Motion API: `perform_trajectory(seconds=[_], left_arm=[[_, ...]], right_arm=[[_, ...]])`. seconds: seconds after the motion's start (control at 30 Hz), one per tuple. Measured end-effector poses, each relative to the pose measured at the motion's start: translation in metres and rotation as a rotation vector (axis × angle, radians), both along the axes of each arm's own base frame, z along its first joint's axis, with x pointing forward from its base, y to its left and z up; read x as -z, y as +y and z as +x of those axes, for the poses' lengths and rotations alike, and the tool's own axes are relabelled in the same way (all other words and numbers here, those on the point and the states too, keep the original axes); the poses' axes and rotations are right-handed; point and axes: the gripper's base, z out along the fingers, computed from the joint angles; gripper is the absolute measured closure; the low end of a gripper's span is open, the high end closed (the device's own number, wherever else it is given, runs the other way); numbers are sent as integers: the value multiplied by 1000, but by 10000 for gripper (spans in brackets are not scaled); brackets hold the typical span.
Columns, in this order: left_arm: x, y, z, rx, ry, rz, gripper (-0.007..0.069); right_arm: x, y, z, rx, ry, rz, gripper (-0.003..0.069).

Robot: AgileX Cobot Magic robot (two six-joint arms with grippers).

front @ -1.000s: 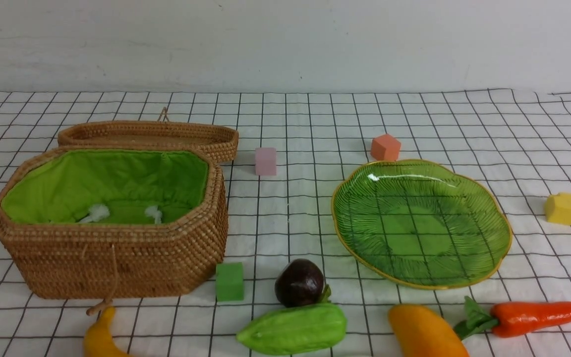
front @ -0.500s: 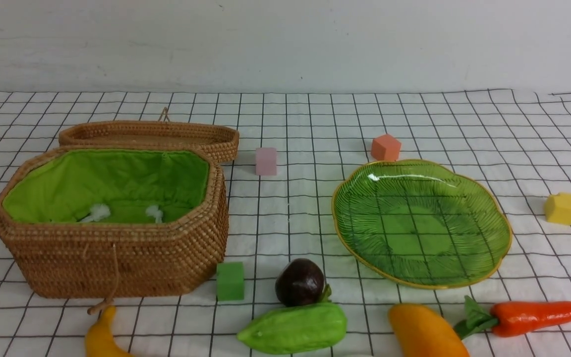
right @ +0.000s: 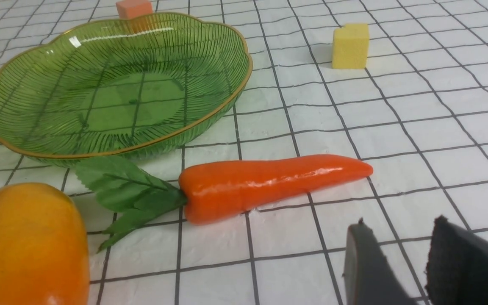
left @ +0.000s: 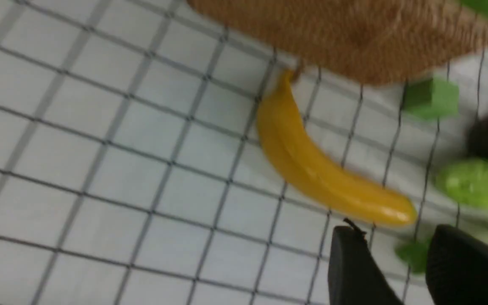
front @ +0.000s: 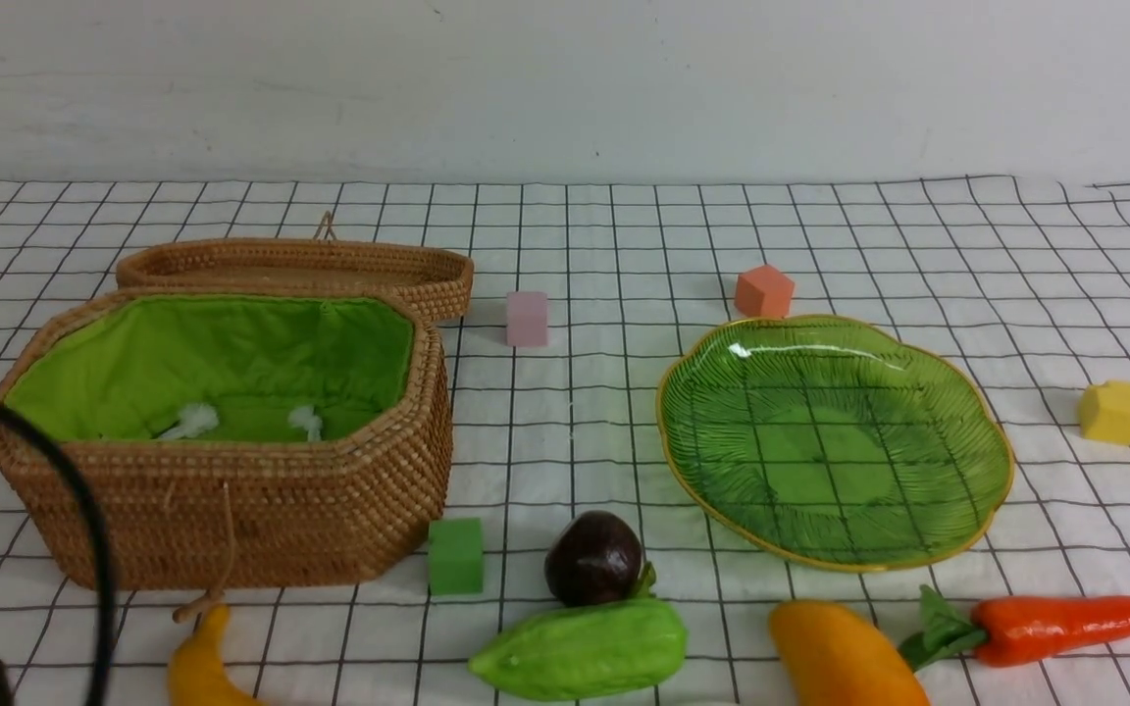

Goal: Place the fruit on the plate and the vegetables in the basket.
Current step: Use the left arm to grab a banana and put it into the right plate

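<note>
The wicker basket [front: 231,529] with green lining stands open at the left. The green glass plate [front: 835,441] lies at the right, with nothing on it. Along the near edge lie the banana [front: 197,672], the dark purple fruit [front: 592,559], the green gourd [front: 580,649], the mango [front: 840,659] and the carrot [front: 1070,626]. The white vegetable is only partly in view. My left gripper [left: 394,233] is open and empty, high above the cloth. My right gripper [right: 400,223] is open and empty above the cloth, short of the carrot [right: 269,182].
The flat wicker lid [front: 295,265] lies behind the basket. Cubes on the checked cloth: green [front: 454,556] beside the basket, pink [front: 526,319], orange [front: 763,291] behind the plate, yellow [front: 1111,412] at far right. My left arm's black cable [front: 84,529] crosses the basket's front-left corner.
My left arm's black cable and body have come into the front view at the bottom left. The objects have not moved.
</note>
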Motion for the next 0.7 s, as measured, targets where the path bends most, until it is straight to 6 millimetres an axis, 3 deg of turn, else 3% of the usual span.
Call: perform_trajectory(seconds=[0.27,0.3,0.33,0.4,0.53,0.7], left_arm=[[38,-7,53,4,238,-24,144],[50,-7,65,-27,298,-28,76],[52,-7,67,-30,304,-29,76],[69,-8,85,-65,349,-31,-2],[94,-9,108,-104,375,-35,-32],[122,-9,126,-151,430,-46,-13]], right_arm=[[0,0,0,0,0,0,414],[0,0,0,0,0,0,414],[0,0,0,0,0,0,414],[0,0,0,0,0,0,414],[0,0,0,0,0,0,414],[0,0,0,0,0,0,414]])
